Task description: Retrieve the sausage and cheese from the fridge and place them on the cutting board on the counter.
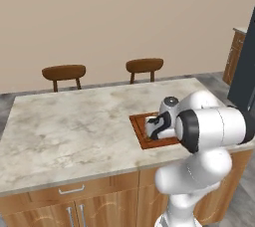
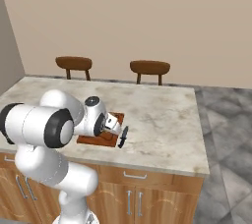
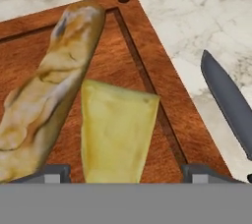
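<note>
Cheese, a pale yellow wedge [image 3: 117, 134], lies lower centre on the grooved reddish-brown wooden board [image 3: 147, 46]; our gripper [image 3: 125, 171] looks spread wide around it, grey knife blade [image 3: 230, 102] right.

The cheese [image 3: 117, 132] was pale yellow. The cutting board [image 3: 152, 46] was reddish-brown wood. The counter [image 1: 74, 121] was beige-grey marbled stone. The knife blade [image 3: 229, 102] was dark grey. The loaf [image 3: 54, 85] was mottled tan.

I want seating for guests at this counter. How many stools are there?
2. Both stand along the far side of the counter: one stool toward the left end, the other stool nearer the middle. The counter may hide others.
</note>
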Tool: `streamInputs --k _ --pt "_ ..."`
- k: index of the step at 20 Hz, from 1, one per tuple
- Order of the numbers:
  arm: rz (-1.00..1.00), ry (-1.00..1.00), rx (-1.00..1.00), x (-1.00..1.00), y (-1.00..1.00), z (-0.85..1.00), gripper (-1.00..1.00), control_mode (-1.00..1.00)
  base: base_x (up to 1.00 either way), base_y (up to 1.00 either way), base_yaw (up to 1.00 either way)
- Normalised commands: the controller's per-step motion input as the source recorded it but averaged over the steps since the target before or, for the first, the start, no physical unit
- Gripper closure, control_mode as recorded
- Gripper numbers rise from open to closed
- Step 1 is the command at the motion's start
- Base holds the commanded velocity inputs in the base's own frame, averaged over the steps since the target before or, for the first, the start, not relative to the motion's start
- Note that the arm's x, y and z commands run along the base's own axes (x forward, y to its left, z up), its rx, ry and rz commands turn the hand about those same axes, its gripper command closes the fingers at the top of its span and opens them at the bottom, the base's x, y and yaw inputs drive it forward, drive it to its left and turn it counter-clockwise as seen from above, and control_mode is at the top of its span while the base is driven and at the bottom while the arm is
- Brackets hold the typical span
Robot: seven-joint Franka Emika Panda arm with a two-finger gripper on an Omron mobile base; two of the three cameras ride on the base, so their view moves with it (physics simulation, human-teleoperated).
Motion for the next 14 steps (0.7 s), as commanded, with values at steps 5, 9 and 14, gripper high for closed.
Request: streamInputs --k 5,9,14 --pt "0.0 0.04 0.14 -0.21 -0.02 0.49 -1.0 -1.0 0.0 0.0 0.0" --pt "-0.01 0.1 0.15 -0.21 -0.01 0.61 -1.0 -1.0 0.0 0.0 0.0" --pt "0.0 0.03 0.0 -0.4 0.0 0.53 -1.0 -1.0 0.0 0.0 0.0"
